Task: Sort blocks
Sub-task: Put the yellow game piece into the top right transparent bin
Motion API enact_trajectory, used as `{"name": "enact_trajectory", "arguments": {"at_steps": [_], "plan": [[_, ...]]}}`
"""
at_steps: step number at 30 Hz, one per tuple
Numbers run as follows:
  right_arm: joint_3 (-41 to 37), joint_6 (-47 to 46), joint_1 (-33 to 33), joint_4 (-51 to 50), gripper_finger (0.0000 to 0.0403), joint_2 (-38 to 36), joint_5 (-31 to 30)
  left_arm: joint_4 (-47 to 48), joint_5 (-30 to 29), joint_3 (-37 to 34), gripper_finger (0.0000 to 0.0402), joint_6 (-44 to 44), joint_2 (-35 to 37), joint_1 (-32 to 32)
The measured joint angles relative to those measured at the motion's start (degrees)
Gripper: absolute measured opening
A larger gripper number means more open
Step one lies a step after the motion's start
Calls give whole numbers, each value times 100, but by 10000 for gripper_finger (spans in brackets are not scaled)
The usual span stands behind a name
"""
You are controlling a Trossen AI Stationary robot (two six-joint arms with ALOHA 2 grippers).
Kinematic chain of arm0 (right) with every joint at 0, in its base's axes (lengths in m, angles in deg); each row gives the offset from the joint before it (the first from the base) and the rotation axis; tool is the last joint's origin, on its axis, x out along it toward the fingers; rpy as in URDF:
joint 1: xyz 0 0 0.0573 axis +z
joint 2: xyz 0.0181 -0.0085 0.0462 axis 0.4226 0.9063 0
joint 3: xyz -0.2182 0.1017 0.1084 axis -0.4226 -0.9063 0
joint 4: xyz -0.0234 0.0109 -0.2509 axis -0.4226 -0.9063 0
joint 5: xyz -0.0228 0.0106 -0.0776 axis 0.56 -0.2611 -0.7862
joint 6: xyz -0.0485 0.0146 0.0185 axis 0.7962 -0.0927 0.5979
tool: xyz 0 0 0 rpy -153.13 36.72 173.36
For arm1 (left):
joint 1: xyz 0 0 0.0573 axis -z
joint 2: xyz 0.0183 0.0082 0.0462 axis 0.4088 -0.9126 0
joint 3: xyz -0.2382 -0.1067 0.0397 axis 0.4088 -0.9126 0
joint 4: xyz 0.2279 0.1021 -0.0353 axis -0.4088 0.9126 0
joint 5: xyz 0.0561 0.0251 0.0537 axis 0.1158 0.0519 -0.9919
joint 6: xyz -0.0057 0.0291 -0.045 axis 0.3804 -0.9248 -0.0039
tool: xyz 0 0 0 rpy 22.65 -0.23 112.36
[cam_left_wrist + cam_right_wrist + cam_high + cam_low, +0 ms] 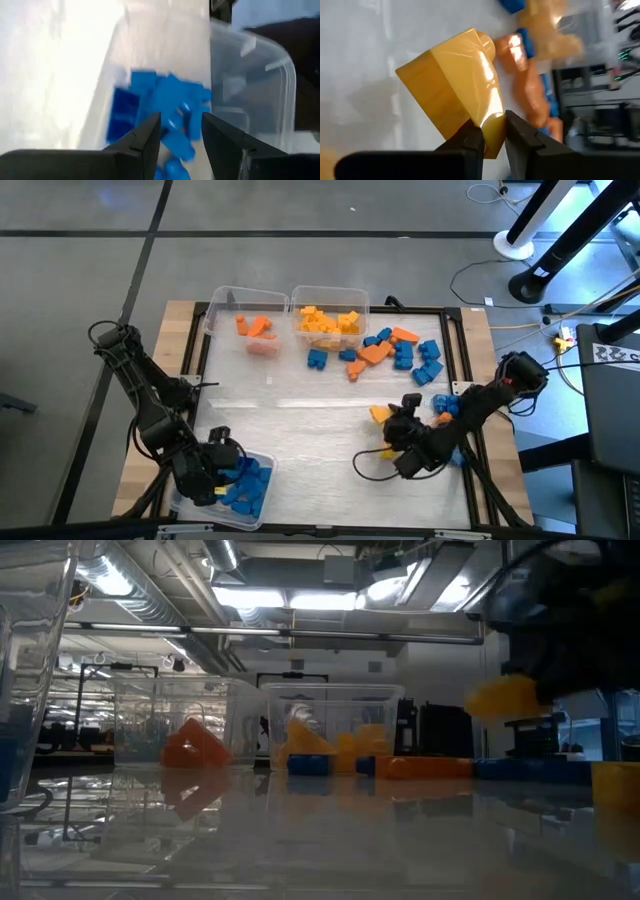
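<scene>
Sorting is lying partway done. The orange bin [252, 320] at the counter's far edge is holding only a few orange blocks [254, 326], the yellow bin [330, 315] beside it is holding a fuller heap of yellow blocks [328, 322], and the blue bin [238, 488] at the near left corner is holding a pile of blue blocks [246, 485]. A loose heap [390, 352] of blue and orange blocks is still lying on the counter [300, 430] just right of the yellow bin, and a few more [445, 408] are lying near the right edge, so much is left, by this judgement.

The right gripper [492, 132] is pinching a yellow block [455, 95] by one corner between nearly closed jaws, low over the counter's right half; in the low view it is hanging clear of the surface. The left gripper [181, 135] is hovering over the blue bin with jaws partly open and gripping nothing.

The counter's middle is lying bare, giving an open path toward the yellow bin; the loose heap is sitting just beside that path, and the bin's wall will need clearing.
</scene>
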State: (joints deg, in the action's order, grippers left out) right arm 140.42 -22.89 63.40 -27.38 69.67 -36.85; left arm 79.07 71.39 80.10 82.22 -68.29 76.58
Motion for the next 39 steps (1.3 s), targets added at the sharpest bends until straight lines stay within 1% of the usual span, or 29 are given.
{"name": "enact_trajectory", "arguments": {"at_steps": [2, 5, 8, 12, 15, 20, 23, 26, 28, 30, 31, 35, 39], "plan": [[194, 478, -238, -64, 61, 0, -131, -85, -301, 0, 132, -257, 2, -32], [541, 1381, -643, -61, 62, 0, -295, -228, -596, 0, 132, -481, 2, -129], [948, 2407, -1086, -50, 62, 0, -442, -357, -900, 0, 132, -725, 2, -245], [1506, 3818, -1723, -42, 62, -2, -666, -354, -1459, 0, 132, -1128, 2, -431], [1911, 4830, -2259, -19, 62, -2, -702, -353, -1818, 0, 132, -1411, 0, -585], [2392, 6265, -3221, 409, 62, -5, -605, -354, -1901, 0, 132, -1698, -4, -888], [2517, 7280, -3830, 1080, 62, -7, -99, -353, -1903, 0, 132, -1792, -4, -1055], [2523, 8098, -4468, 1895, 62, -8, 844, -353, -1903, 0, 132, -1798, -4, -1221], [2523, 8384, -4878, 2349, 62, -8, 1523, -354, -1904, 0, 132, -1798, -4, -1326], [2523, 8429, -5252, 2705, 62, -7, 2103, -353, -1904, 0, 132, -1796, -7, -1433], [2523, 8429, -5420, 2832, 62, -7, 2301, -353, -1904, 0, 132, -1796, -9, -1483], [2523, 8393, -5984, 3138, 62, -7, 2743, -380, -1953, 0, 132, -1855, -27, -1685], [2523, 8388, -6335, 3175, 62, 36, 3310, -489, -2087, 0, 132, -2145, -120, -1894]]}}
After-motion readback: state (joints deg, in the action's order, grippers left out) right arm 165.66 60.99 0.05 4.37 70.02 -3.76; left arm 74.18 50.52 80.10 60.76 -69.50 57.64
